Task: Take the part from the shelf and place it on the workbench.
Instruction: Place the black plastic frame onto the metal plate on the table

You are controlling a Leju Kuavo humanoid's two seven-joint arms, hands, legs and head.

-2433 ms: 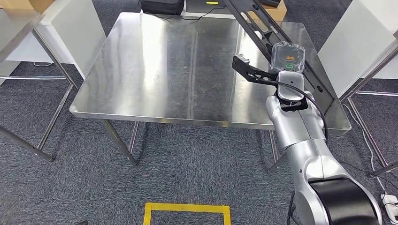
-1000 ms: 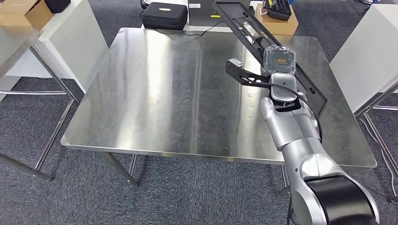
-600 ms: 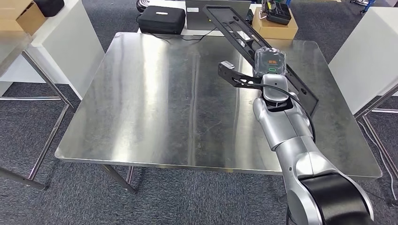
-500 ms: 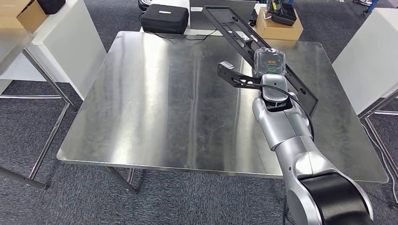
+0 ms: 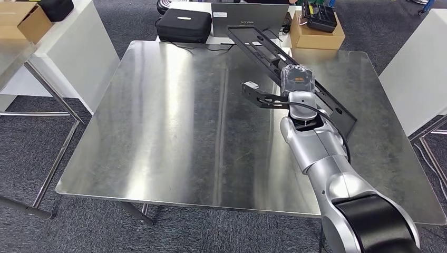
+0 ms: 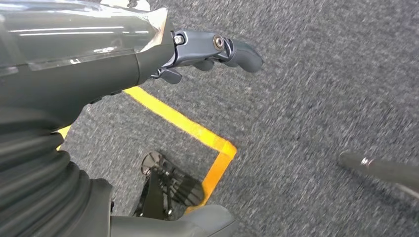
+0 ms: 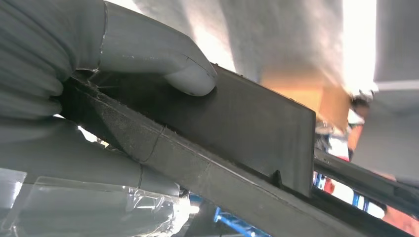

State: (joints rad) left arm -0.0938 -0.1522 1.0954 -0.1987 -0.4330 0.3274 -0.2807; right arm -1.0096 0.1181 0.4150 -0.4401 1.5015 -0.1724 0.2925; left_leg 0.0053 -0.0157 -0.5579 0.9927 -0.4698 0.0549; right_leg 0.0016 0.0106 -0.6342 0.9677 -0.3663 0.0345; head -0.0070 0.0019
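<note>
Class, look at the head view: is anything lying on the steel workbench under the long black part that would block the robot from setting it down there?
Nothing visible does. The right hand holds the black part over the workbench, whose steel top shows bare beneath and around it. The black case, laptop and cardboard box sit beyond its far edge.

A square stainless-steel counter (image 5: 174, 116) on thin metal legs stands on dark grey carpet floor (image 5: 31, 137); its brushed top shows pale reflected streaks. Whether the long black part (image 5: 263, 50) angled over its far right touches the surface cannot be told. On the floor in front lies a yellow tape outline (image 6: 197, 133).
</note>
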